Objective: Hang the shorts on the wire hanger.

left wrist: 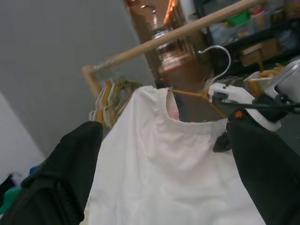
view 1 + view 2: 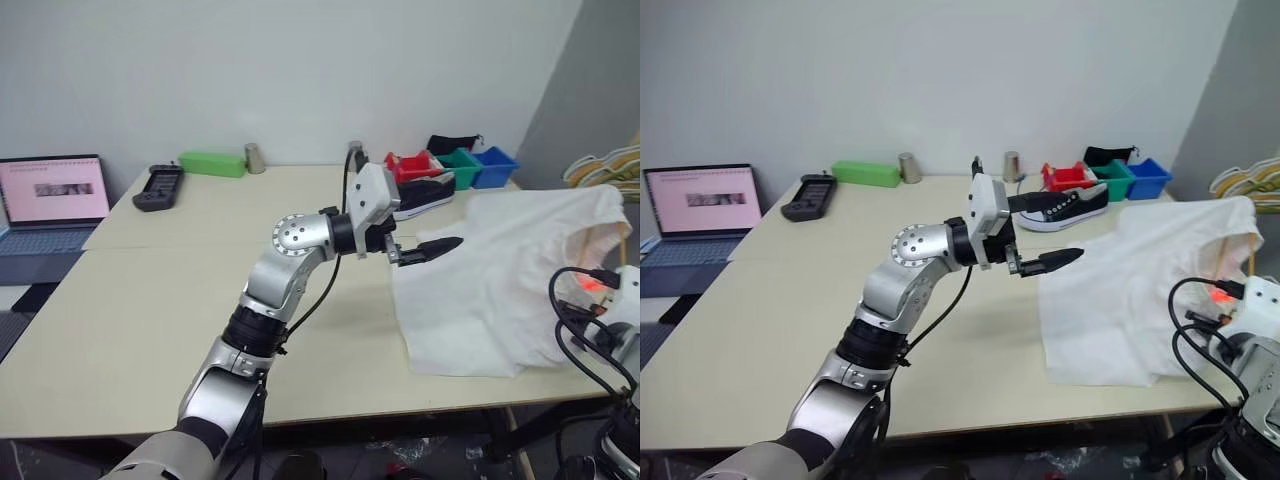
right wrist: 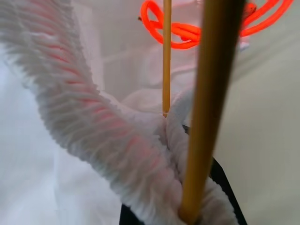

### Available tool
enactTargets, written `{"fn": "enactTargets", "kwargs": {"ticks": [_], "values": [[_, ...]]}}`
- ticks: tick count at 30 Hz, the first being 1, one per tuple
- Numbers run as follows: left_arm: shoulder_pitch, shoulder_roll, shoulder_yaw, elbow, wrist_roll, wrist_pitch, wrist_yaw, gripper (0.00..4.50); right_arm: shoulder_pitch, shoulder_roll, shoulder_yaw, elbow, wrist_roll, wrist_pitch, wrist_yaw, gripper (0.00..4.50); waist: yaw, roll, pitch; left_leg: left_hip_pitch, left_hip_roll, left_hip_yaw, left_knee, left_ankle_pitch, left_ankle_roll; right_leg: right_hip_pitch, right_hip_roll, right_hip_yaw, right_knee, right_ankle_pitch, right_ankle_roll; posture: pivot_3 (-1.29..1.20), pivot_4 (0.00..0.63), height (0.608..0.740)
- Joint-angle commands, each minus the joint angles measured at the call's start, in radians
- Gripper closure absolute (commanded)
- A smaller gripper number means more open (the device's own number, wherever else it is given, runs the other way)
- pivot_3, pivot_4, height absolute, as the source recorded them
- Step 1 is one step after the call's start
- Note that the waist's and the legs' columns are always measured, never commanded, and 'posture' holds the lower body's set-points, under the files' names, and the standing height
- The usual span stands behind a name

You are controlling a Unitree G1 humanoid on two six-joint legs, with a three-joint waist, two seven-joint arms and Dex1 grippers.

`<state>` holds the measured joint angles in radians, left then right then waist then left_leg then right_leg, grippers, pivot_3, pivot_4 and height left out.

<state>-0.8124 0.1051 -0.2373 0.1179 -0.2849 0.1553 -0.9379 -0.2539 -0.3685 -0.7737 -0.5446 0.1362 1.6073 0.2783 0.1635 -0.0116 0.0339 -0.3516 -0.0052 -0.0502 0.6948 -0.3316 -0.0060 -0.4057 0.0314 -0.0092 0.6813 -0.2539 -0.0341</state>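
I judged the step in hand to be the threading itself: the shorts were held up at the right end of the desk, waistband high, legs draping down onto the desk top. The right gripper was clenched on the gathered elastic waistband together with a bar of the wire hanger, which ran up close past the wrist camera. The neon orange drawstring looped just beyond it. The left gripper hovered with its jaws released, wide, just beside the near edge of the cloth and holding nothing. Next move, as I saw it: bring the left jaws onto the free side of the waistband and spread it over the hanger's other shoulder. Fabric was thin, white, limp, ribbed at the elastic; the hanger a thin, stiff, yellowish-tan wire with a small hook.
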Motion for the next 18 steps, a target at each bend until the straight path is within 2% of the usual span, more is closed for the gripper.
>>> {"fn": "enactTargets", "kwargs": {"ticks": [1, 5, 10, 14, 18], "values": [[-0.073, -0.060, -0.011, 0.056, -0.001, -0.057, -0.010, 0.02, -0.036, -0.004, -0.070, -0.027, -0.055, 0.007, -0.097, 4.50, -0.025, 0.001, -0.001, 0.000, 0.000, 0.000, -0.001, 0.000, 0.000, 0.000, 0.000, 0.000, 0.000, -0.001, 0.000, 0.11, 0.000, 0.740], [-0.136, -0.136, -0.022, 0.144, 0.011, -0.100, -0.012, 0.02, -0.138, -0.073, -0.108, 0.036, -0.130, 0.007, -0.184, 4.50, -0.056, 0.010, -0.003, 0.002, -0.001, 0.001, -0.004, 0.000, 0.000, 0.000, 0.000, 0.003, 0.000, -0.002, 0.001, 0.09, 0.000, 0.740], [-0.197, -0.204, -0.030, 0.238, 0.028, -0.145, -0.016, 0.02, -0.248, -0.143, -0.121, 0.141, -0.150, 0.007, -0.208, 4.50, -0.083, 0.012, -0.005, 0.005, -0.002, 0.005, -0.010, 0.000, 0.000, 0.001, 0.000, 0.006, -0.001, -0.005, 0.002, 0.06, 0.000, 0.740], [-0.239, -0.235, -0.024, 0.277, 0.023, -0.149, -0.027, 0.02, -0.376, -0.220, -0.191, 0.306, -0.175, 0.007, -0.230, 4.50, -0.096, 0.015, -0.005, 0.008, -0.002, 0.011, -0.015, 0.000, 0.001, 0.000, 0.000, 0.012, -0.001, -0.006, 0.003, 0.05, 0.000, 0.740], [-0.268, -0.234, -0.034, 0.305, 0.031, -0.153, -0.065, 0.02, -0.418, -0.333, -0.176, 0.458, -0.164, -0.029, -0.218, 4.50, -0.099, 0.018, -0.006, 0.009, -0.003, 0.015, -0.017, 0.000, 0.001, -0.001, 0.000, 0.018, -0.001, -0.008, 0.005, 0.05, 0.000, 0.740]]}}
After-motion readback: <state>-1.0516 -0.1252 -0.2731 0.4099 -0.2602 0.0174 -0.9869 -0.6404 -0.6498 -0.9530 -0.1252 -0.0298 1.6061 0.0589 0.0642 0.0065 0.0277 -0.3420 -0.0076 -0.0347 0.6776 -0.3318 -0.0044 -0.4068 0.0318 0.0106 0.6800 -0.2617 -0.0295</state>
